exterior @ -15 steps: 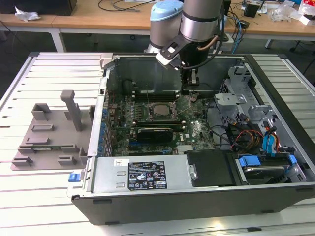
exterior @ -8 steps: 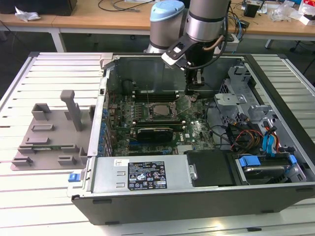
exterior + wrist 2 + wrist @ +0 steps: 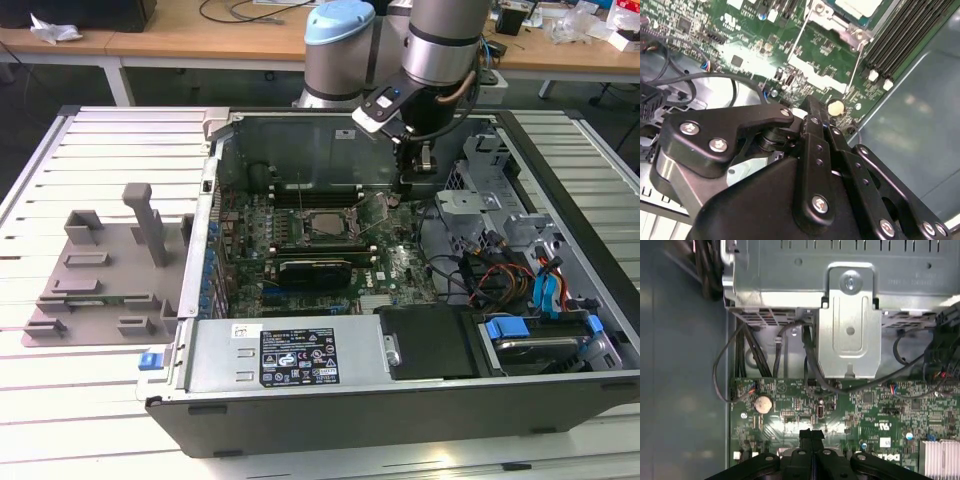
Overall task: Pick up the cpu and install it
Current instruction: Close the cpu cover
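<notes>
The cpu (image 3: 325, 225) is a silvery square chip lying flat in the motherboard socket inside the open computer case (image 3: 400, 395). Part of its pale top, the cpu (image 3: 856, 6), appears in the second wrist view inside the metal socket frame, with two thin wire levers standing up beside it. My gripper (image 3: 408, 188) hangs inside the case toward the exterior view's right of the socket, just above the board. Both wrist views show the black fingers pressed together, gripper (image 3: 810, 102) and gripper (image 3: 811, 432), with nothing between them.
A gray plastic fixture (image 3: 100, 270) sits on the slatted table at the exterior view's left. A metal drive cage (image 3: 850, 320) with loose black cables stands close to the gripper. A coin battery (image 3: 763, 403) lies on the board. A silver power supply (image 3: 300, 355) fills the case front.
</notes>
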